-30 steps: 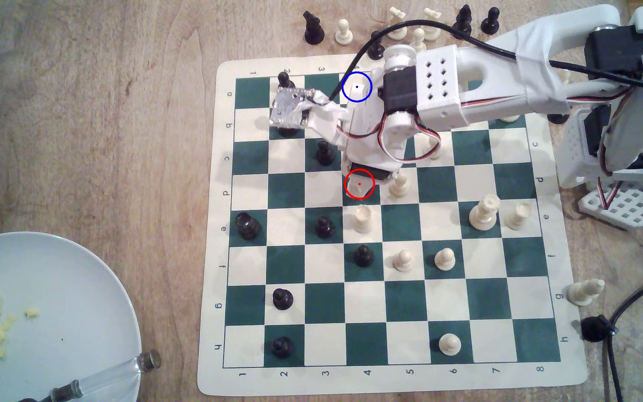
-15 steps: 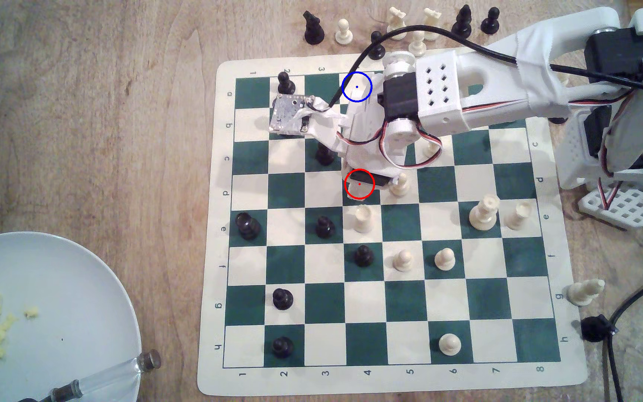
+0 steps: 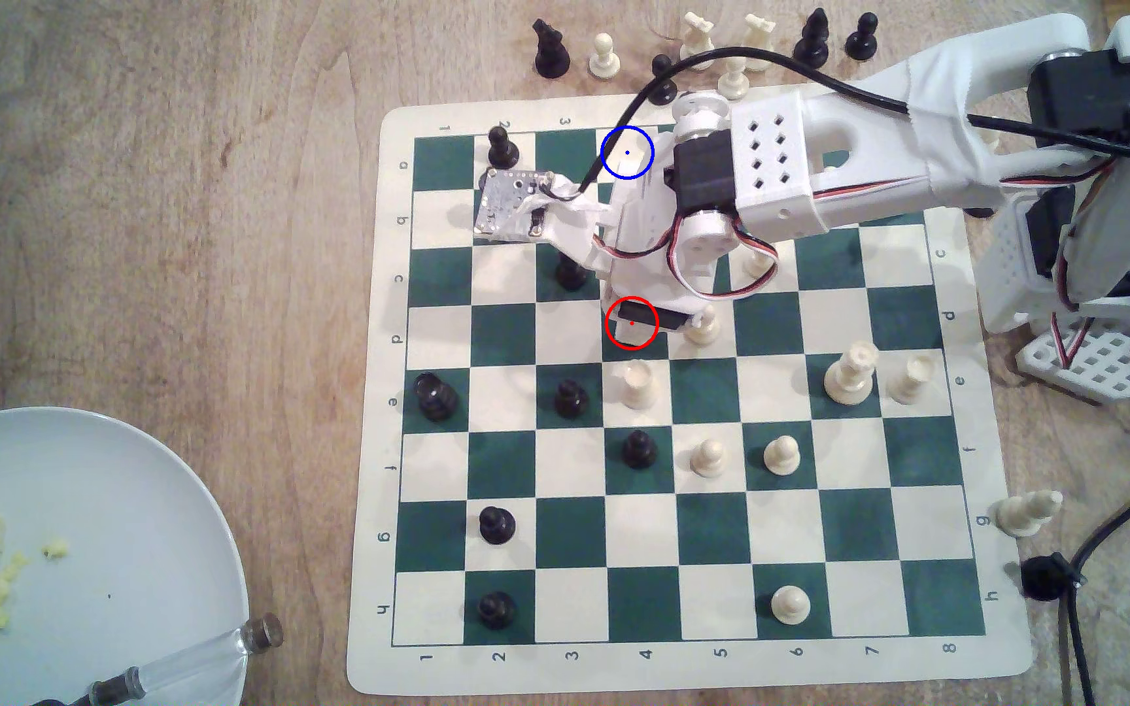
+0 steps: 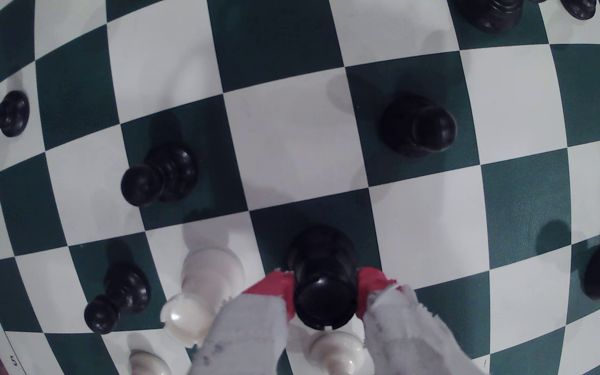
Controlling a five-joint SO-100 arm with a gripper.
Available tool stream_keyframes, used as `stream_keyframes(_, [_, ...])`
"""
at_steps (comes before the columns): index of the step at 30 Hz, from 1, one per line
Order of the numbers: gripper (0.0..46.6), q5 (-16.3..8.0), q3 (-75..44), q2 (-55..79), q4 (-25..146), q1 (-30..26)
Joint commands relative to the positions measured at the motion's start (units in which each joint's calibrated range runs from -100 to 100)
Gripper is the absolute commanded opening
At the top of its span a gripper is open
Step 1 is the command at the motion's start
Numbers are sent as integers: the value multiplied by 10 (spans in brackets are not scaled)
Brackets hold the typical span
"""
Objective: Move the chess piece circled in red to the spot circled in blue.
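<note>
One rook (image 4: pixel 322 285) now pinched between your gripper (image 4: pixel 325 294) red pads, base on red-ringed green square mid-board. Arm barely moved since a second ago. Lift next toward blue-ringed spot (image 3: pixel 627 153) at board's far edge.

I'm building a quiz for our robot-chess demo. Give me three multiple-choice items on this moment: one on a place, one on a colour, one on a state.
1. In the exterior view, where on the board is the blue-ringed spot?
A. top row
B. centre
C. bottom row

2. What colour are the pincer's fingertips?
A. blue
B. red
C. yellow

3. What is the pincer doing?
A. gaping over a bare square
B. gripping a cream pawn
C. closed on the black rook

Answers:
1 A: the ring marks a cream square in the row lettered a, at the board's top edge.
2 B: the wrist view shows red tips.
3 C: the tips press the rook's two sides.
</note>
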Motion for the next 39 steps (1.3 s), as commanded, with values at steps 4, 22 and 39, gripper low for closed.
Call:
stream_keyframes(4, [15, -1, -136, -76, 84, 9])
stream_keyframes(22, [10, 7, -189, -181, 179, 73])
stream_keyframes(39, [10, 19, -98, -116, 27, 214])
